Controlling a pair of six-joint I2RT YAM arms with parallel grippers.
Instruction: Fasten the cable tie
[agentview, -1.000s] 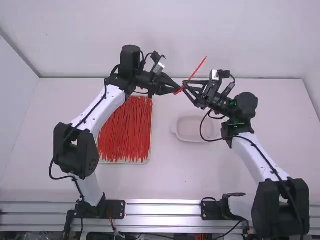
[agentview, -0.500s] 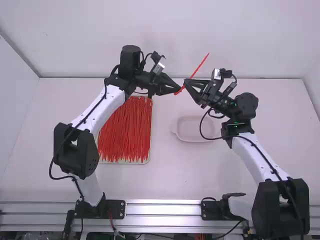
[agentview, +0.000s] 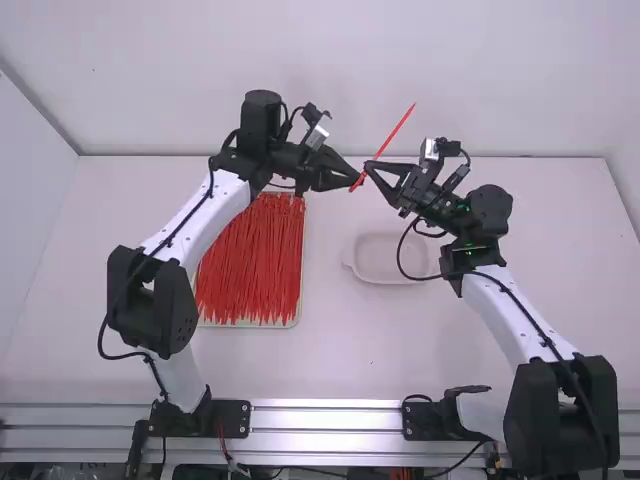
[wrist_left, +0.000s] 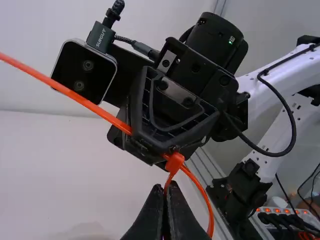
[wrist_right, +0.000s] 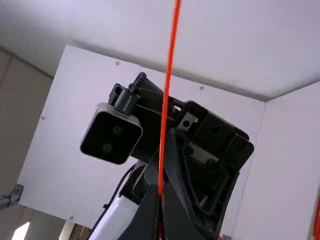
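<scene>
I get bright, even light over the white table (agentview: 330, 330); it looks to come from overhead. The arms above it throw only faint, soft-edged shadows onto it, and the wall left of the table is greyer. Above the table, the tie (wrist_right: 172, 50) stands vivid against pale panels.

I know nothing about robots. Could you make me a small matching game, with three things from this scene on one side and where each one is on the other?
Things:
1. single cable tie
2. pile of cable ties
3. clear dish

Places:
A. lying on a flat board
B. on the table, right of the board
C. up in the air, pinched by the left gripper and the right gripper

Pairs: 1-C, 2-A, 3-B
</scene>
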